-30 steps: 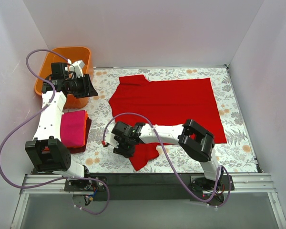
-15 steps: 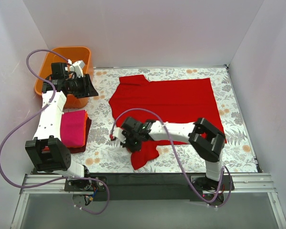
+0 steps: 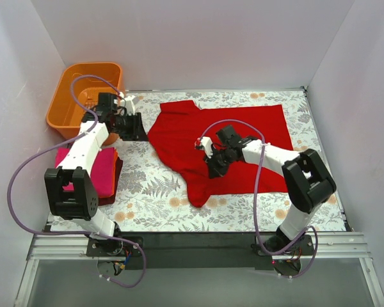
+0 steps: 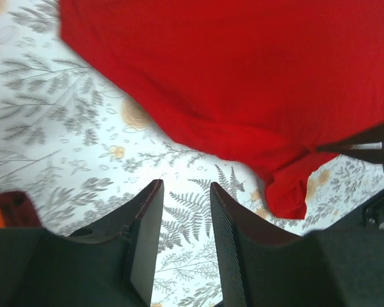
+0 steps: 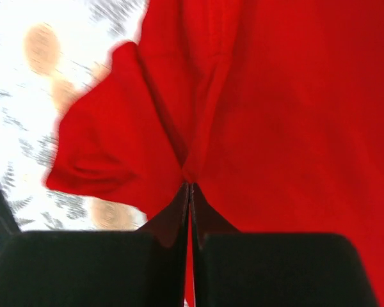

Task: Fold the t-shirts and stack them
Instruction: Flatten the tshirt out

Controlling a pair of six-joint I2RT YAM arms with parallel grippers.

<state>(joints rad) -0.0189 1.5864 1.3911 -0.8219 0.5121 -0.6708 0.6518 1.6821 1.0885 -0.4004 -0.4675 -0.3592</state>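
Note:
A bright red t-shirt [image 3: 249, 125] lies spread on the floral cloth, its near-left part drawn into a hanging fold. My right gripper [image 3: 216, 167] is shut on a pinch of that red cloth; in the right wrist view the shirt [image 5: 294, 115] bunches at the closed tips [image 5: 189, 184]. My left gripper [image 3: 138, 126] hovers by the shirt's left edge. In the left wrist view its jaws [image 4: 185, 187] stand open over bare floral cloth, with the red shirt [image 4: 243, 83] just ahead. A stack of folded shirts sits at the left, magenta-pink [image 3: 97, 171] on top, orange [image 3: 114, 155] and dark red [image 3: 117, 182] edges below.
An orange slotted basket [image 3: 73, 96] stands at the back left corner, beside the left arm. The grey-and-orange floral cloth [image 3: 153, 195] covers the table. White walls close in on three sides. A purple cable [image 3: 259, 192] loops from the right arm over the shirt's near edge.
My right gripper shut on the shirt's near-left corner and carried it up and right toward the shirt's middle. The left arm came down and a little closer to the shirt's left edge.

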